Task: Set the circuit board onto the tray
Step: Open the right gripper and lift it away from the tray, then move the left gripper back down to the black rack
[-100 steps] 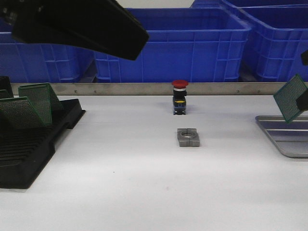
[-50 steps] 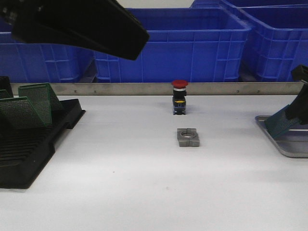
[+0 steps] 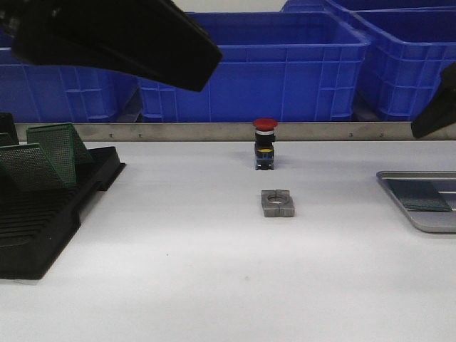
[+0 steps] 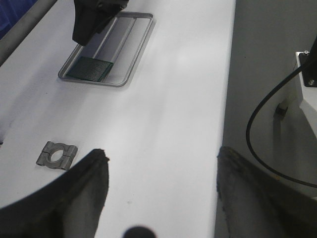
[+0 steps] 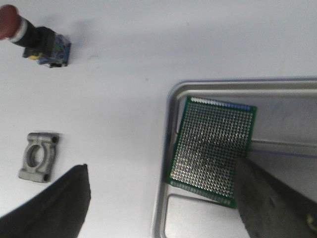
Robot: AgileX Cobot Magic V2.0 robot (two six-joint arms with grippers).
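Note:
A green perforated circuit board (image 5: 213,148) lies flat in the silver-grey tray (image 5: 166,148), at the table's right edge in the front view, board (image 3: 420,194) on tray (image 3: 420,221). It also shows in the left wrist view (image 4: 90,68) on the tray (image 4: 126,47). My right gripper (image 5: 161,171) is open and empty above the tray; only part of it (image 3: 436,114) shows in the front view. My left gripper (image 4: 161,156) is open and empty, high over the table's left side.
A black slotted rack (image 3: 43,214) with more green boards (image 3: 60,153) stands at the left. A red emergency-stop button (image 3: 265,142) and a grey metal clamp block (image 3: 278,203) sit mid-table. Blue bins (image 3: 256,64) line the back behind a metal rail.
My right gripper lowered the circuit board onto the tray, let it go and rose away. The board now lies flat. The left arm has not moved.

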